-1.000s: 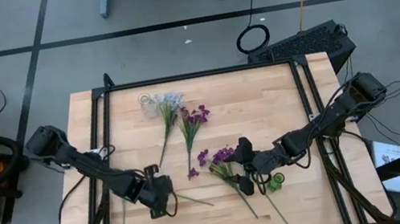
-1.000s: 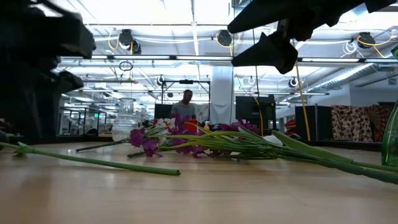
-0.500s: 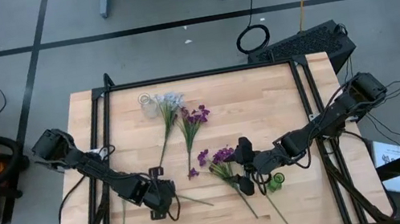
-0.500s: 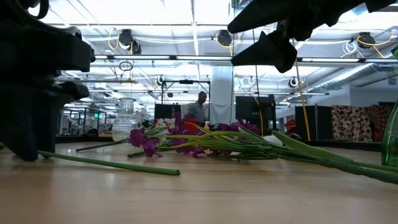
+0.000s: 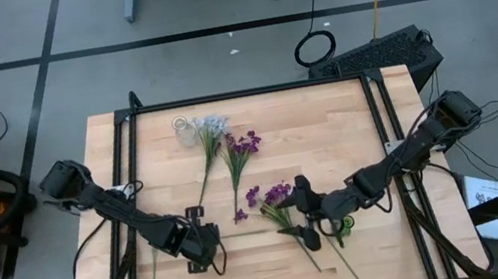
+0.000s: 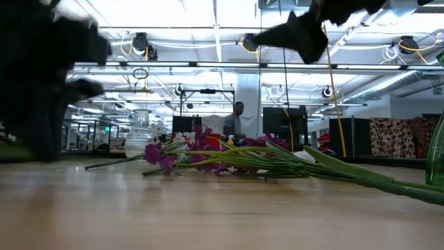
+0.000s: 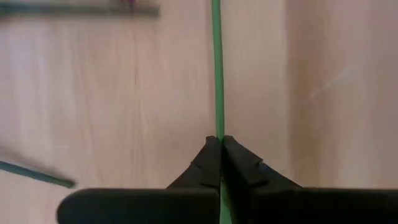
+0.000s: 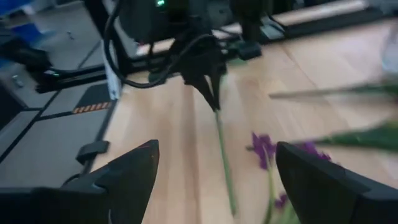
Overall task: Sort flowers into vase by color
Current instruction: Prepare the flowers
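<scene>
My left gripper (image 5: 205, 251) is near the table's front left, shut on a thin green flower stalk (image 7: 217, 93) whose head does not show. My right gripper (image 5: 305, 214) hangs open above the purple flowers (image 5: 274, 196), touching nothing. In its wrist view (image 8: 217, 149) it faces the left gripper and the stalk (image 8: 222, 155). More purple blooms (image 5: 248, 145) and pale grey-blue ones (image 5: 213, 125) lie on the far half of the table. A clear glass vase (image 5: 184, 130) stands by them. A green vase (image 6: 437, 156) stands under the right arm. My left gripper pinches the green stalk (image 7: 218, 132) between its two shut fingers, which lie along the stalk. The stalk runs straight out ahead of the fingertips. In the low view it no longer lies on the table; which end I hold does not show.
A bare green stalk (image 5: 151, 278) lies by the table's left rail. Long stalks and leaves (image 6: 333, 170) lie across the middle toward the right. Black rails frame the table. A person (image 6: 238, 121) stands far behind it.
My left gripper came down onto the green stalk lying at the front left and took hold of it; the stalk has left the table where it lay. My right gripper rose a little and shifted slightly toward the table's front, staying open.
</scene>
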